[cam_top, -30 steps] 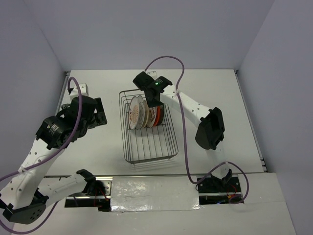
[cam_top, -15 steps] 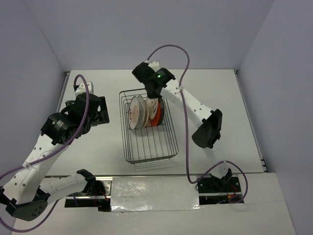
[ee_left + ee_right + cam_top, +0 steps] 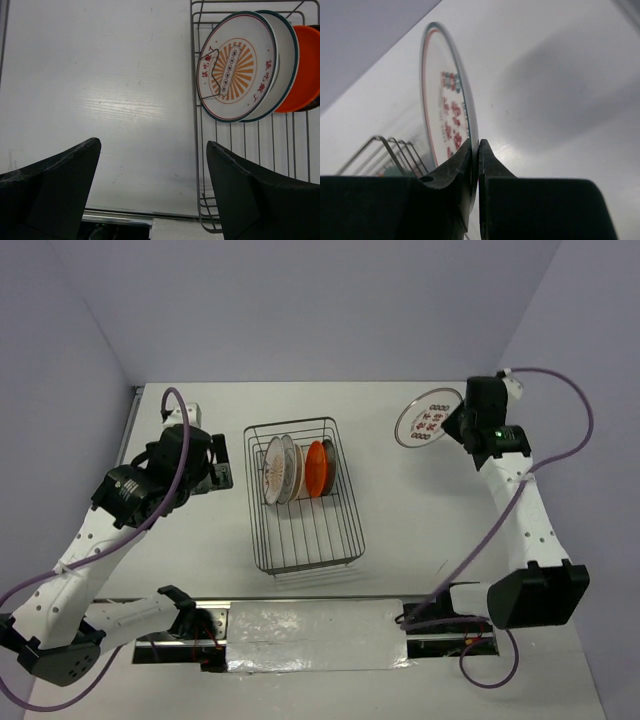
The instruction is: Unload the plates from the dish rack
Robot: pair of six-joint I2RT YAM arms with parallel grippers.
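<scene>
My right gripper is shut on the rim of the white plate with red marks and holds it in the air at the far right; it also shows in the right wrist view, pinched between my fingers. The grey wire dish rack stands mid-table. In it the orange-sunburst plate, a teal-rimmed plate and a solid orange plate stand on edge. My left gripper is open and empty, left of the rack.
The white table has bare room right of the rack below the held plate. Grey walls close in the left, back and right. The arm bases and a foil-covered strip lie at the near edge.
My right gripper has lifted the white plate with red marks out of the rack and swung it far to the right. My left arm has shifted slightly toward the rack.
</scene>
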